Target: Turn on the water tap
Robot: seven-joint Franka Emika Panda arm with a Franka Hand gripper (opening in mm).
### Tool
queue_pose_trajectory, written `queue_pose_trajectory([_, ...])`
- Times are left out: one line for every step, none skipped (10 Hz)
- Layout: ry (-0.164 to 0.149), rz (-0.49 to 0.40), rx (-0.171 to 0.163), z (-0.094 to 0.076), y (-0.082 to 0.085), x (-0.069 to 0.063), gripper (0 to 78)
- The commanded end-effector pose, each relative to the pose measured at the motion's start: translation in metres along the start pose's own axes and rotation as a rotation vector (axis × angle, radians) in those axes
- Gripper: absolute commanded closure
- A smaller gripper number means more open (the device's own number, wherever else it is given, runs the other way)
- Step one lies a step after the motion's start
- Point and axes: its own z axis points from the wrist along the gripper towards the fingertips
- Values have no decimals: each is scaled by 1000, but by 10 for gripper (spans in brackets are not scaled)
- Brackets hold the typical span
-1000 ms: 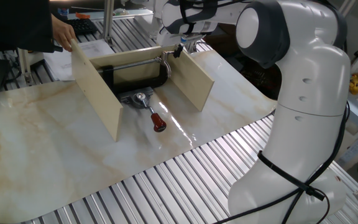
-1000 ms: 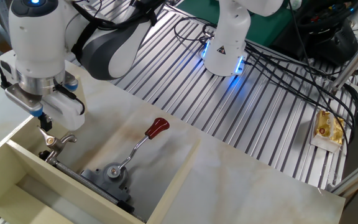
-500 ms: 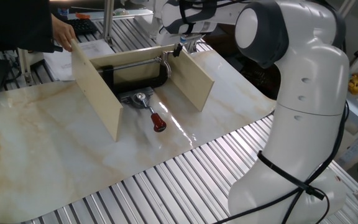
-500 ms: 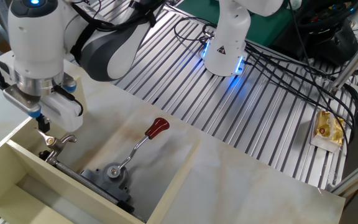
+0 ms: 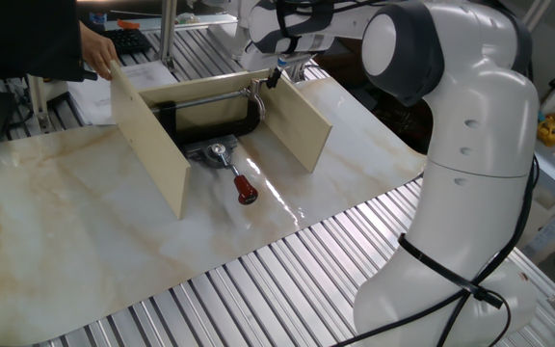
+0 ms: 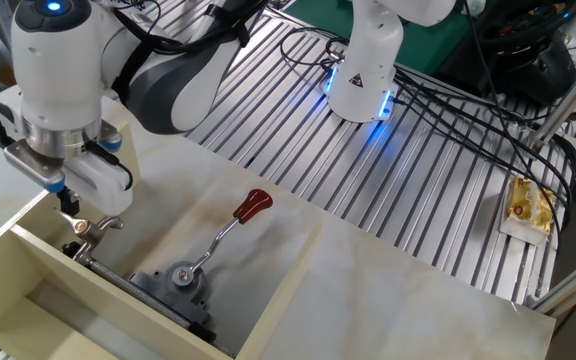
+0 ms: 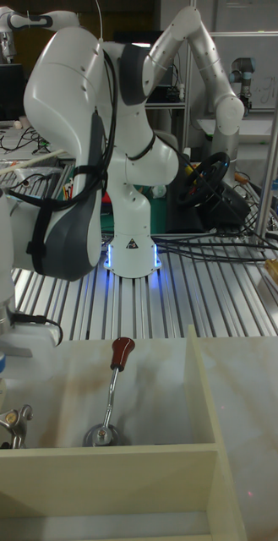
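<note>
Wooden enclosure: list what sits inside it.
Inside the wooden enclosure sit a black C-clamp and the tap, its red-knobbed lever reaching toward the open side. The clamp's far end is hidden by the walls. The gripper hovers above the clamp's screw handle.

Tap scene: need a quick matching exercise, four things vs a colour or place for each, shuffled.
Things:
1. tap knob
2. gripper
3. C-clamp
4. arm base

Colour or place:
A. lit blue at the bottom
B. black, between the two boards
C. dark red
D. above the clamp's screw handle

Pairs: 1-C, 2-D, 3-B, 4-A
</note>
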Motion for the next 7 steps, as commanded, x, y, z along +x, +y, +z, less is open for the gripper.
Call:
queue_pose_trajectory([-7, 0, 1, -1, 0, -2, 776])
queue_pose_trajectory([-9, 1, 1, -2, 0, -2, 776])
queue_pose_trajectory([-10, 1, 1, -2, 1, -2, 776])
queue_pose_trajectory([-11, 1, 1, -2, 0, -2, 776])
queue_pose_trajectory([-11, 1, 1, -2, 0, -2, 776])
queue_pose_trajectory([-12, 1, 1, -2, 0, -2, 776])
queue_pose_trajectory([-13, -1, 1, -3, 0, -4, 776])
